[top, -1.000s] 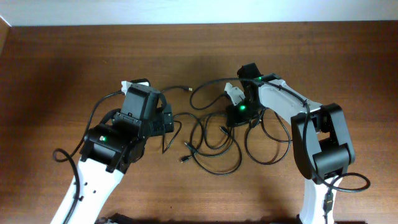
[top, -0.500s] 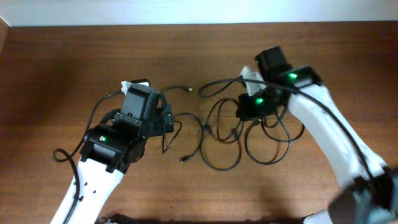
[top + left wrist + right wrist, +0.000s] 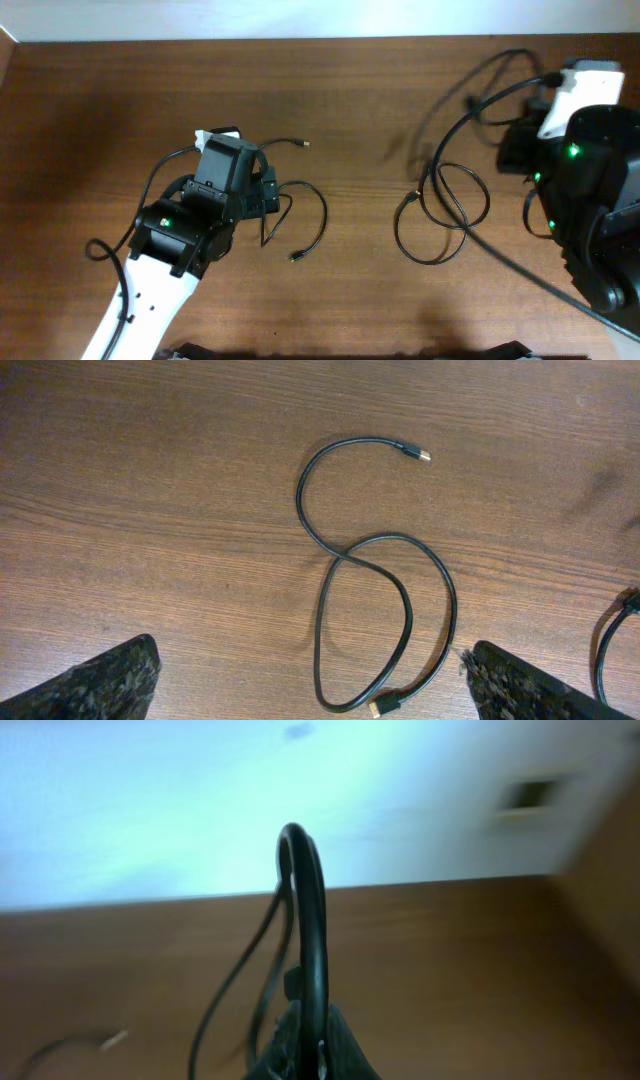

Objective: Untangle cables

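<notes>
Three cables counted. Your left gripper [image 3: 266, 196] gapes fully, empty, over one loose cable [image 3: 340, 557] lying in an S on the table [image 3: 100, 100]. Your right gripper [image 3: 308, 1055], high up, pinches tight a second cable [image 3: 315, 920]; its loops hang toward the table, well apart from the first.

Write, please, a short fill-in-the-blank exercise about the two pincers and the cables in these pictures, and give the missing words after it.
1. The left pincer hangs over the table with its jaws ____.
2. The right pincer is closed on the held cable, which is ____ in colour.
3. The loose cable lying below the left pincer crosses itself ____.

Missing words: open; black; once.
</notes>
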